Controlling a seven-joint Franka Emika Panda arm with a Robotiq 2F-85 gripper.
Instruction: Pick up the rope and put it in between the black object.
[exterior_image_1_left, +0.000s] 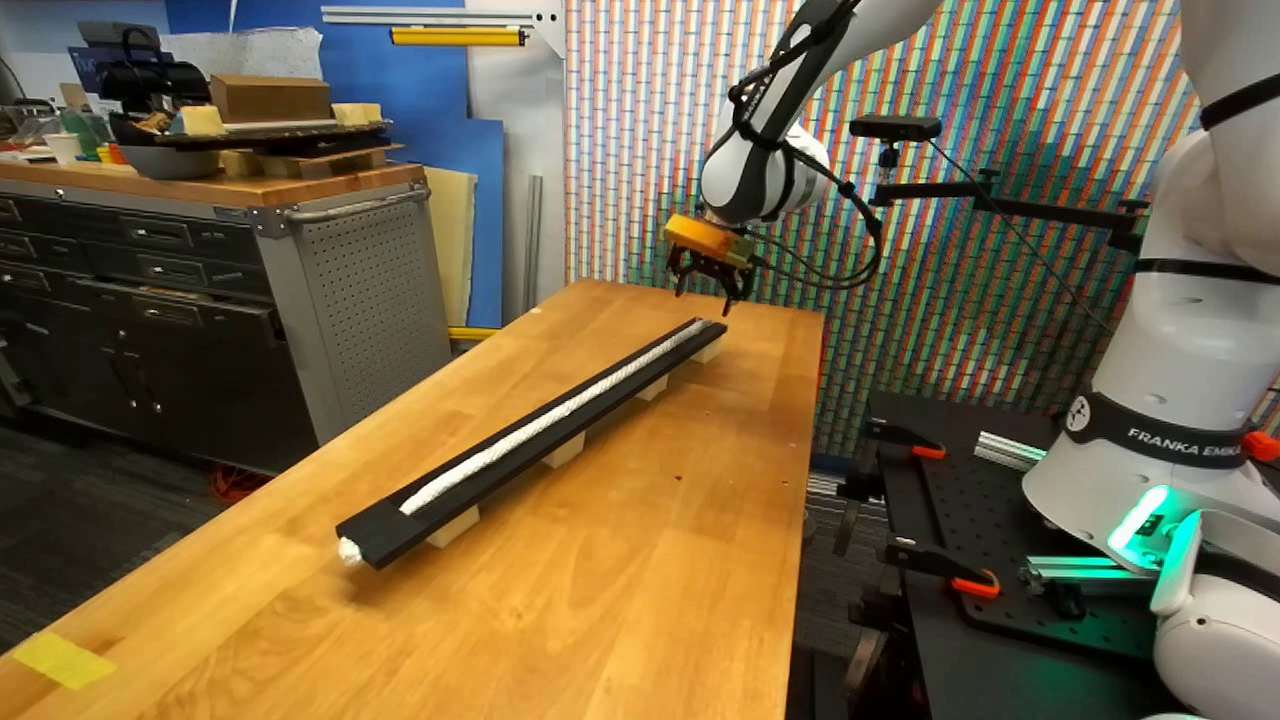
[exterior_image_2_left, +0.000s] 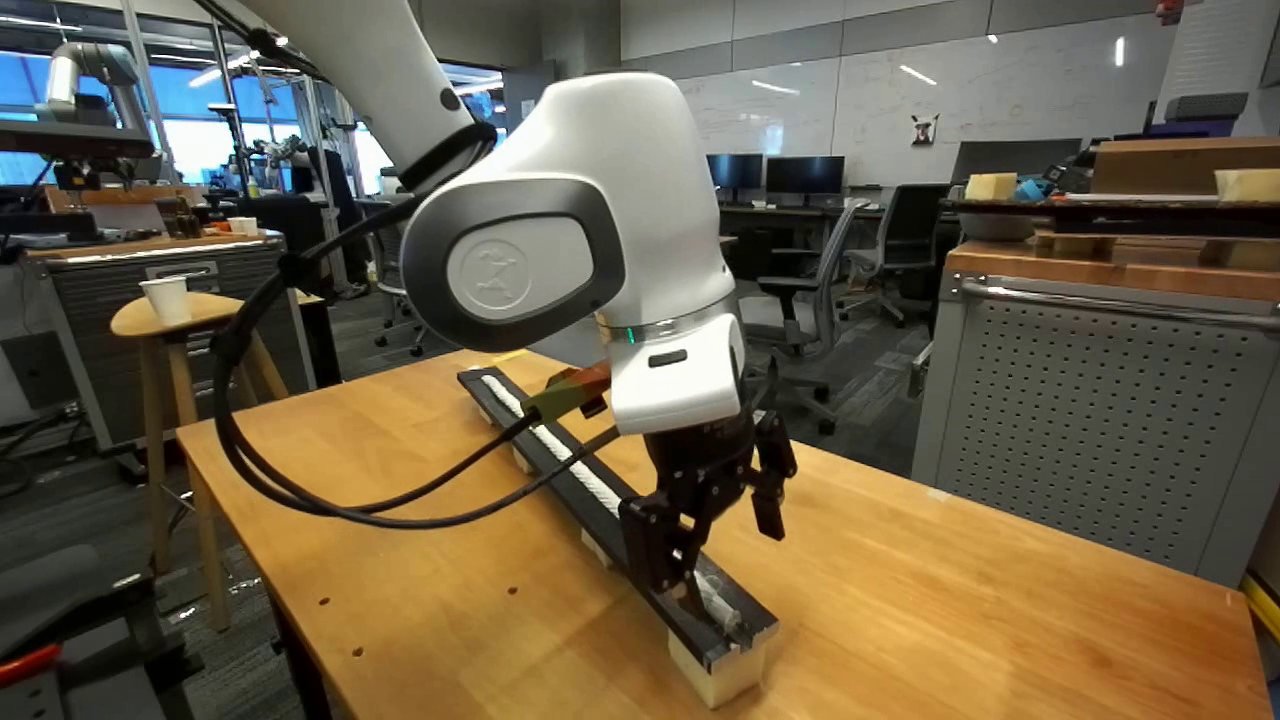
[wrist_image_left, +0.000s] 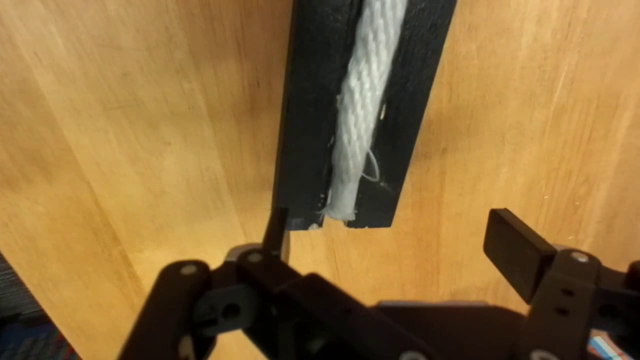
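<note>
The white rope (exterior_image_1_left: 570, 402) (exterior_image_2_left: 590, 485) lies lengthwise along the groove of the long black object (exterior_image_1_left: 392, 535) in both exterior views. Its frayed end sits at the groove's mouth in the wrist view, where the rope (wrist_image_left: 367, 85) has a small loop of thread beside it on the black object (wrist_image_left: 310, 125). A white tuft (exterior_image_1_left: 348, 551) shows at the opposite end of the bar. My gripper (exterior_image_1_left: 706, 300) (exterior_image_2_left: 728, 570) (wrist_image_left: 392, 220) is above this frayed end, its jaws wide apart with nothing held. How deep the rope sits cannot be told.
Pale blocks (exterior_image_1_left: 565, 450) (exterior_image_2_left: 715, 675) hold the bar up off the wooden table (exterior_image_1_left: 620, 620). Yellow tape (exterior_image_1_left: 65, 660) marks a table corner. Black cables (exterior_image_2_left: 420, 523) loop out from the arm. A grey workbench (exterior_image_1_left: 370, 290) stands past the table's far side.
</note>
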